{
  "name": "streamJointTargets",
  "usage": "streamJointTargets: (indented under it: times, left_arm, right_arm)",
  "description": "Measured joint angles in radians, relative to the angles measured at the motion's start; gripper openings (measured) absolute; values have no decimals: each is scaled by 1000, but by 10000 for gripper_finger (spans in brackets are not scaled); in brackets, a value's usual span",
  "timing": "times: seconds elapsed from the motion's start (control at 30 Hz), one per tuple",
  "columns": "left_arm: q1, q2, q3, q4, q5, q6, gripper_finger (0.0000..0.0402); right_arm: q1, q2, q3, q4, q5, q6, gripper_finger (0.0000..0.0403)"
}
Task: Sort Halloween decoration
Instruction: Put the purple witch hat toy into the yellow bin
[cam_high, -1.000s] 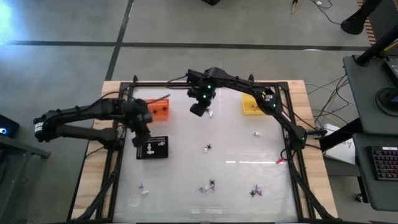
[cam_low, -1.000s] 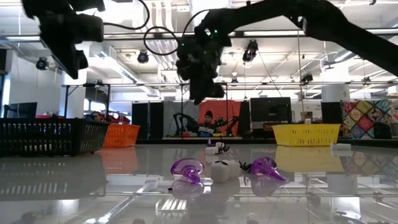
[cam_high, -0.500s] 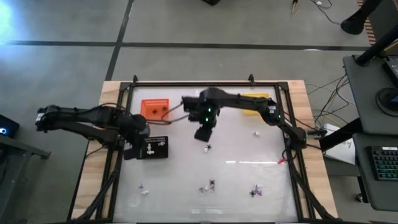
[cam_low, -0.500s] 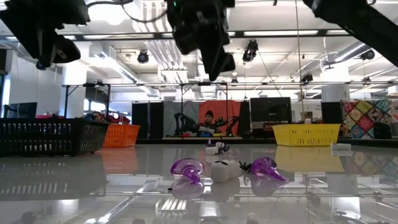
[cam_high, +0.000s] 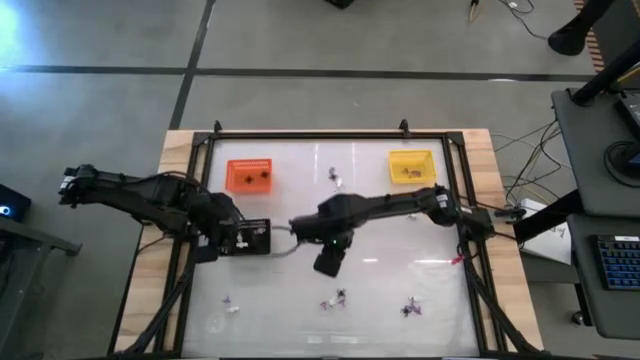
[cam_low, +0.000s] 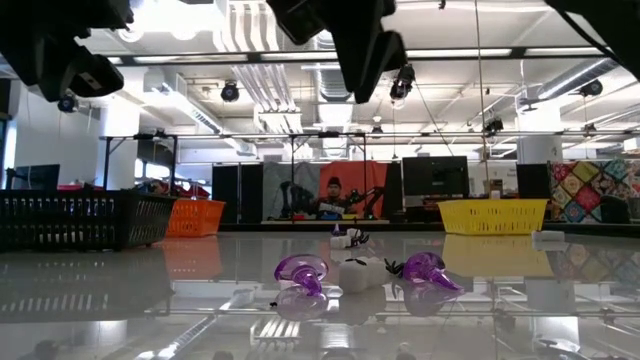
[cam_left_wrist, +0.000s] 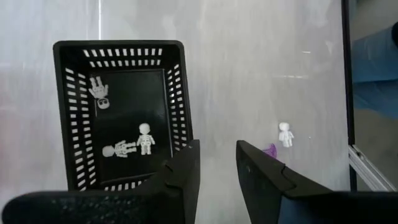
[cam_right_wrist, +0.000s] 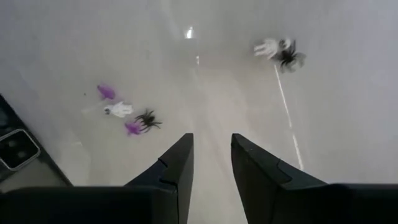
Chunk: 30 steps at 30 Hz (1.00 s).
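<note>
Three tiny white skeleton trinkets (cam_left_wrist: 144, 138) lie in the black slotted basket (cam_left_wrist: 68, 118), several purple, white and black trinkets (cam_right_wrist: 130, 118) wait loose, and the left gripper (cam_left_wrist: 216, 167) and right gripper (cam_right_wrist: 211, 154) both stand narrowly parted, empty.

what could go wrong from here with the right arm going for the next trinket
The trinkets lie in tight clumps: a white figure sits beside a black spider and purple pieces, so the open right gripper may pinch two colours at once. Its arm also stretches close past the black tray, where the left gripper hangs, so they might bump.
</note>
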Motion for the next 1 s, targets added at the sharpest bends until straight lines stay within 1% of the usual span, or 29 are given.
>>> streamJointTargets:
  times: [0.13, 0.4, 0.63, 0.8, 1.0]
  left_arm:
    - [-1, 0, 0, 4, -1, 6, 86]
    - [-2, -2, 0, 2, -1, 15, 86]
    - [-2, -9, 0, -2, -1, 15, 86]
    - [-2, -15, 0, -6, 0, 13, 86]
    - [-2, -16, 0, -7, 0, 11, 86]
  right_arm:
    - [50, 0, -3, 4, 49, 108, 93]
    - [133, 1, -35, 36, 56, 305, 93]
    - [196, 2, -161, 188, -2, 380, 82]
    - [230, 2, -246, 258, -7, 421, 70]
    - [260, 2, -336, 347, -10, 460, 68]
